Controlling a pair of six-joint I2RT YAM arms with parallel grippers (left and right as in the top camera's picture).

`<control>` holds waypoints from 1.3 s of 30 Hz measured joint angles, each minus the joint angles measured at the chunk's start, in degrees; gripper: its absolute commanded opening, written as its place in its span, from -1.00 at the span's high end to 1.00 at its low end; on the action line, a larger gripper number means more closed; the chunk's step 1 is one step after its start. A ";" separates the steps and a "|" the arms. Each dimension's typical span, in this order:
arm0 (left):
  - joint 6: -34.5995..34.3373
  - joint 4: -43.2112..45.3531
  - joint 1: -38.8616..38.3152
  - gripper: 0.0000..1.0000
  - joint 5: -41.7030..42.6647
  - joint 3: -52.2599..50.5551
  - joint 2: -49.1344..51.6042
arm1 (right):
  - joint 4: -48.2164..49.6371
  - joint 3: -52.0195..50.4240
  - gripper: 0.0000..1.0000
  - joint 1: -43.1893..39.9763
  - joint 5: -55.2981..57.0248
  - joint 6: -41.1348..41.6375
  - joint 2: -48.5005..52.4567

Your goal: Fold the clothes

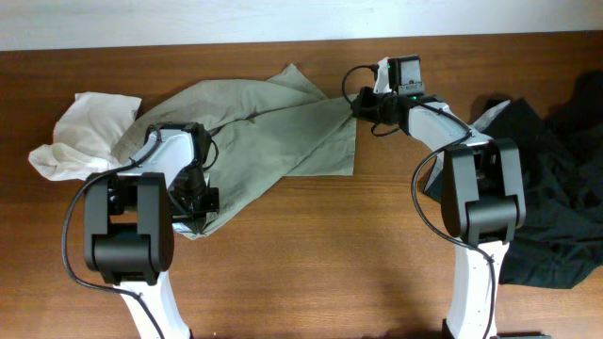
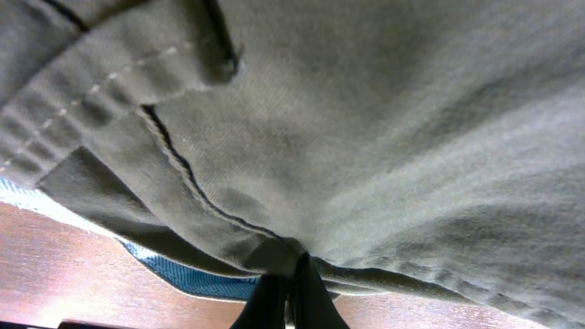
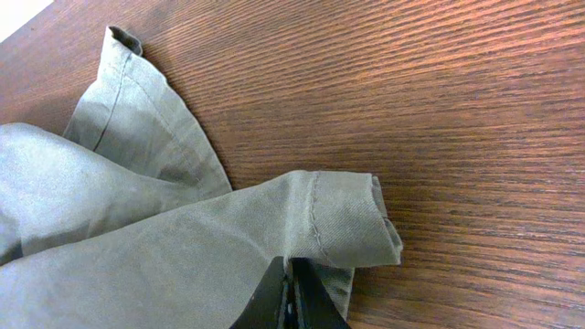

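Olive trousers (image 2: pixel 366 137) filled the left wrist view, with a stitched seam bunched where the left hand (image 2: pixel 292 279) was clamped shut on them. The right hand (image 3: pixel 291 279) was pinched shut on a hemmed leg end. From above, the trousers lay slantwise across the bench (image 1: pixel 330 273), stretched between the two hands, with their legs loosely overlapping. No clean fold showed, so I judged the work barely begun. A crumpled white cloth (image 1: pixel 80 132) at the left and a black heap (image 1: pixel 546 188) at the right waited unfolded. The trousers looked a matte woven twill, softly creased and double-stitched. The bench was brown wood with fine grain.
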 measured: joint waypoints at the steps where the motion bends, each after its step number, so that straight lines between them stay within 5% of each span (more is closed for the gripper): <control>1: 0.00 0.17 0.02 1.00 0.02 0.00 -0.09 | -1.64 0.35 0.92 -0.22 0.04 -0.04 0.00; 5: 1.49 -2.23 0.09 1.00 3.13 11.37 -1.03 | -22.45 10.60 0.92 -4.13 0.72 -5.20 -3.52; 12: 6.60 -11.85 2.71 1.00 7.43 69.81 -5.14 | -55.78 46.38 0.92 -9.44 8.15 -14.36 -24.17; 17: 3.82 -13.75 6.08 1.00 11.69 89.48 -6.12 | -71.69 60.76 0.92 -8.20 12.46 -16.13 -25.33; 24: 3.15 -11.52 6.16 1.00 13.99 89.72 -6.29 | -71.54 63.56 0.92 -8.17 14.34 -18.84 -24.26; 29: 2.95 12.35 4.96 1.00 14.56 83.45 2.62 | -51.95 62.66 0.92 -7.96 15.47 -18.10 -7.50; 33: 0.87 31.43 4.28 1.00 17.51 81.26 10.43 | -41.09 63.91 0.92 -10.03 15.41 -11.15 -7.80; 36: 0.76 29.31 3.80 1.00 19.54 82.20 8.94 | -47.08 65.88 0.92 -11.80 13.84 -10.73 -10.14; 39: 3.08 12.37 3.82 1.00 19.93 82.79 8.35 | -60.39 65.90 0.92 -11.93 13.57 -12.79 -11.37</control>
